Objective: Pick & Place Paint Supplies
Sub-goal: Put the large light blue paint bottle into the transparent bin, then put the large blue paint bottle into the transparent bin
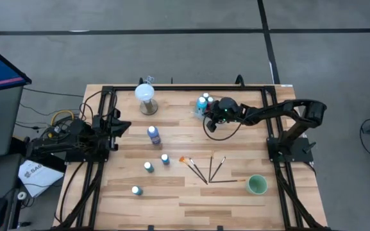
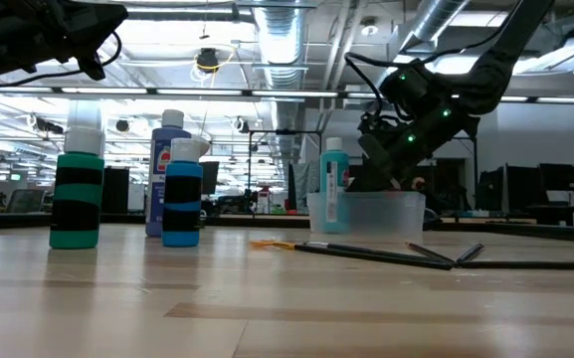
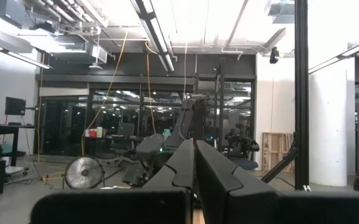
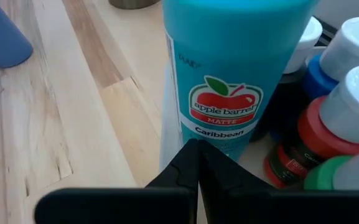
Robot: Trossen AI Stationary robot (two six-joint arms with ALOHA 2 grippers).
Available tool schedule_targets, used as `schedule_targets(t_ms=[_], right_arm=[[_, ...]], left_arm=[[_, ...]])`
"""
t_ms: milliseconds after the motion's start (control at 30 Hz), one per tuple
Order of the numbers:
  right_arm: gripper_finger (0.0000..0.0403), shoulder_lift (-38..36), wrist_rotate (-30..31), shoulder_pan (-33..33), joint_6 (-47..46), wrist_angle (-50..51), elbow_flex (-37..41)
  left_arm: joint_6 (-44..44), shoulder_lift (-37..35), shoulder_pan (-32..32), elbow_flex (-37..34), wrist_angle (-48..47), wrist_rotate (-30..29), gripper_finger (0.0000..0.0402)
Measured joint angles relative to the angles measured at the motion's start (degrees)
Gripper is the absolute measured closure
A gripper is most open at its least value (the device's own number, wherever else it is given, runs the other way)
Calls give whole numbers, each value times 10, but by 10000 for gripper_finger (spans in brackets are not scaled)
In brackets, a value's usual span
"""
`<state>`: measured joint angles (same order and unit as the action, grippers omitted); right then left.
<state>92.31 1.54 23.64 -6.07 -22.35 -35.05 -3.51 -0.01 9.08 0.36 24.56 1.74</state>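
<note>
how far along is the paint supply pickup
Done: several white-capped paint bottles stand in the clear plastic tub. In hand: nothing; the right tool is shut empty at the tub, the left tool parked. Left: four bottles and the thin dark-handled brushes on the wooden table.

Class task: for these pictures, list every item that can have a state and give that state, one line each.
Right gripper: shut, empty, at the clear tub.
Left gripper: shut, waiting at the table's left edge.
Clear tub: upright, bottles inside.
Teal bottle: upright in the tub, capped.
Big blue bottle: upright, capped.
Three small bottles: upright on the table, capped.
Paintbrushes: lying flat.
Green cup: upright, empty.
</note>
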Motion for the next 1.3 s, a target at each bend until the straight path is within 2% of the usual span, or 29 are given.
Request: schedule_targets(t_ms=[333,600,767,900,1000,1300], right_arm=[[403,-15,0,0,1,22,0],[403,-113,0,-34,2,42,-2],[393,-154,2,-81,37,41,-38],[354,-147,0,-128,72,37,-88],[312,-114,0,-161,101,37,-132],[169,71,-11,-212,137,26,-306]], left_arm=[[0,0,0,0,0,0,400],[0,0,0,0,0,0,400],[0,0,0,0,0,0,400],[0,0,0,0,0,0,400],[0,0,0,0,0,0,400],[0,0,0,0,0,0,400]])
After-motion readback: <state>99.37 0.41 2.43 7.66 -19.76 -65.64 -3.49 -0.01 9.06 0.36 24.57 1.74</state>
